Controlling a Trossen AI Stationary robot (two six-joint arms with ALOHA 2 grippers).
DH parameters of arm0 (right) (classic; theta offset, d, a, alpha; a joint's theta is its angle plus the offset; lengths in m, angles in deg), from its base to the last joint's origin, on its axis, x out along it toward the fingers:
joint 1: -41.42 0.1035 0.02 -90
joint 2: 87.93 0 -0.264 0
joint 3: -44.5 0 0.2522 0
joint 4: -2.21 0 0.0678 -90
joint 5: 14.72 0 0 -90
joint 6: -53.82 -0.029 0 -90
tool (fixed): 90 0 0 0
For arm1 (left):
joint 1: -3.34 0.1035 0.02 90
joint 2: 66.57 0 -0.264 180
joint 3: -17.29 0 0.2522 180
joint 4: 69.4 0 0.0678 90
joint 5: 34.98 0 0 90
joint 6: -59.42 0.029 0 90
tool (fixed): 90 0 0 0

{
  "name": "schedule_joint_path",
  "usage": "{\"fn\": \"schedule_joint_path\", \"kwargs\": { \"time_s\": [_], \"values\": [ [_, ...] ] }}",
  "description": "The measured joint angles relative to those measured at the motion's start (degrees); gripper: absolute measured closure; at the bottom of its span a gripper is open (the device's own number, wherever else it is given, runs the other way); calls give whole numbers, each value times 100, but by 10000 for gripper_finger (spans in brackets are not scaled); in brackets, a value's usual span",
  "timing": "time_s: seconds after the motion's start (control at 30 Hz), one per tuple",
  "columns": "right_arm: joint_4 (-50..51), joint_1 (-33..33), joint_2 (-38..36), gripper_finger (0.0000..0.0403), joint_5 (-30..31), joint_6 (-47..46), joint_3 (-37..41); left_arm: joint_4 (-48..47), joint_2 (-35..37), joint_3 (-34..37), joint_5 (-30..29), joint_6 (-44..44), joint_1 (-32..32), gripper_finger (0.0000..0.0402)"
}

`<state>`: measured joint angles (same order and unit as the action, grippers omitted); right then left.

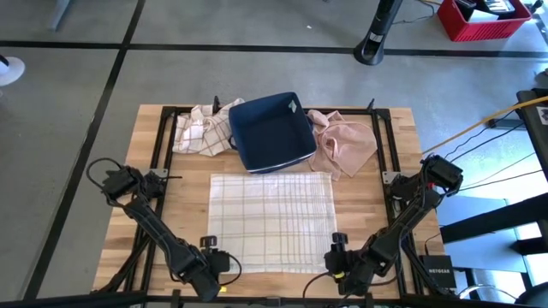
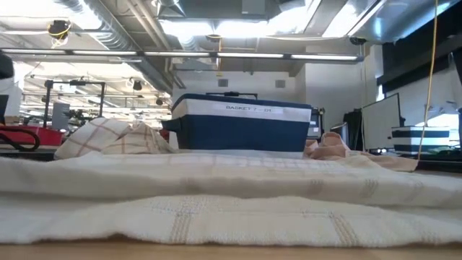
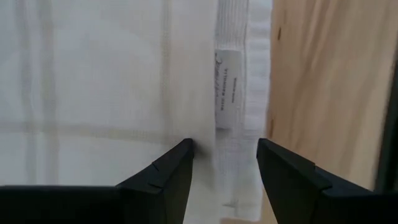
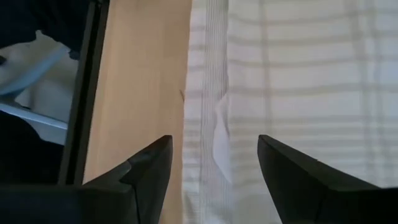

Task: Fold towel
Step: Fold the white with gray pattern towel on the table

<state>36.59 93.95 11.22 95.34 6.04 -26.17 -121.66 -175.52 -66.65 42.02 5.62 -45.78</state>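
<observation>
a white checked towel (image 1: 272, 221) lies flat mid-table, in front of a blue basket (image 1: 271, 130). the left gripper (image 1: 209, 245) sits at the towel's near left corner, fingers (image 3: 163, 174) spread astride the hem and its label (image 3: 227, 90). the right gripper (image 1: 339, 240) sits at the near right corner, fingers (image 4: 149, 163) parted over the edge, grasping nothing.

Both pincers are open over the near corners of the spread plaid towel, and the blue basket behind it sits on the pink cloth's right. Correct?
Not quite. The high view shows the blue basket on the left of the pink cloth, not its right. The rest holds: the left pincer and right pincer are open at the near corners of the spread plaid towel.
</observation>
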Motion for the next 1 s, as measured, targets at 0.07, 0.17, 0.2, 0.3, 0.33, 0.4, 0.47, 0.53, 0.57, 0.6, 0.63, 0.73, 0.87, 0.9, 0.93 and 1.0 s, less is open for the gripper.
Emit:
{"fn": "schedule_joint_path", "kwargs": {
  "time_s": [0.07,0.17,0.2,0.3,0.33,0.4,0.47,0.53,0.57,0.6,0.63,0.73,0.87,0.9,0.93,1.0],
  "values": [
    [62,0,7,164,-14,-118,0,-9,20,-38,-3,-118,0,231],
    [94,0,11,164,-14,-148,0,-45,16,-42,-34,-38,2,231],
    [101,0,11,164,-14,-148,0,-68,11,-42,-87,-5,2,231],
    [133,-4,11,164,-2,-141,0,-312,5,-40,-366,-30,11,231],
    [176,-4,11,164,12,-137,0,-347,5,-40,-433,-36,12,231],
    [296,-4,11,164,18,-139,0,-363,5,-40,-481,-42,17,231],
    [371,-2,11,164,26,-141,0,-367,2,-40,-510,-44,17,231],
    [395,0,11,164,28,-134,0,-367,2,-40,-515,-44,15,231],
    [393,0,11,164,28,-124,0,-371,2,-40,-517,-36,15,231],
    [388,0,20,164,29,-82,0,-378,2,-40,-516,-25,13,231],
    [378,0,44,164,32,4,-2,-391,2,-40,-517,-25,11,231],
    [400,0,209,164,94,137,-2,-453,1,-40,-577,-21,15,231],
    [449,-2,430,172,344,198,-2,-445,-2,-40,-692,65,41,231],
    [542,-2,460,178,361,194,-2,-445,-2,-40,-691,65,48,231],
    [633,-2,472,186,376,174,0,-445,-2,-40,-692,59,50,231],
    [759,-2,472,209,406,169,-2,-443,-2,-40,-693,55,52,231]
  ]
}}
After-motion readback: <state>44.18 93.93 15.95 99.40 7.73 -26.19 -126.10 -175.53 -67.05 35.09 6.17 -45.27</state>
